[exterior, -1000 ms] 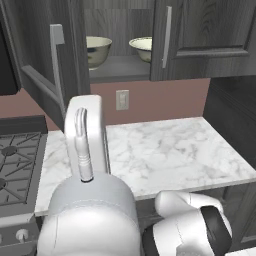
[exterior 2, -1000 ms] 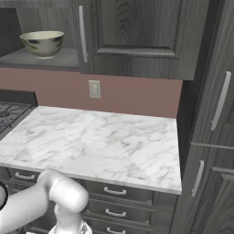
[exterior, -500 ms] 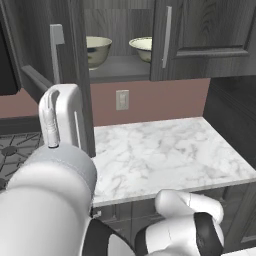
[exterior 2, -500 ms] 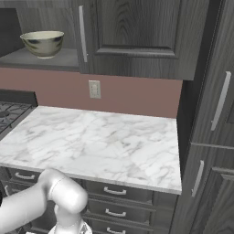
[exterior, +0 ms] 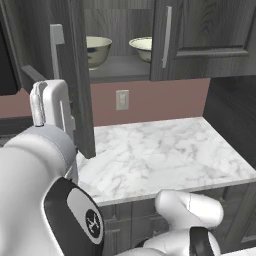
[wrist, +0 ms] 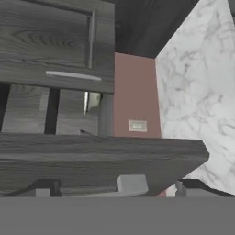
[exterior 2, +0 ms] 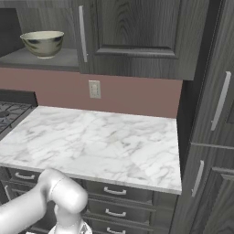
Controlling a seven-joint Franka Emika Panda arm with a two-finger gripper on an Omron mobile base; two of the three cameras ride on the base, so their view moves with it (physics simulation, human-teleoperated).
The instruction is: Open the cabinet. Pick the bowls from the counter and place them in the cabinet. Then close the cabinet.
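**Bowls shelved; open cabinet door left to be swung shut**

Both bowls are seen on the grey shelf inside the cabinet, the deeper one toward the left and the shallower one partly hidden behind the closed right door. The left door stands swung out over the worktop. The gripper is held close against the edge of that door, its fingers spread wide and nothing gripped between them.

The door is judged to be a stiff, fairly light panel turning on hinges, so a steady push on its flat face or a pull at the long silver bar handle should carry it round. The handle looks smooth and could slip from a loose grip.

The worktop is white marble with grey veins, flat and hard. A pink wall with an outlet is seen behind it, drawer fronts below, and a tall dark cabinet at the right.
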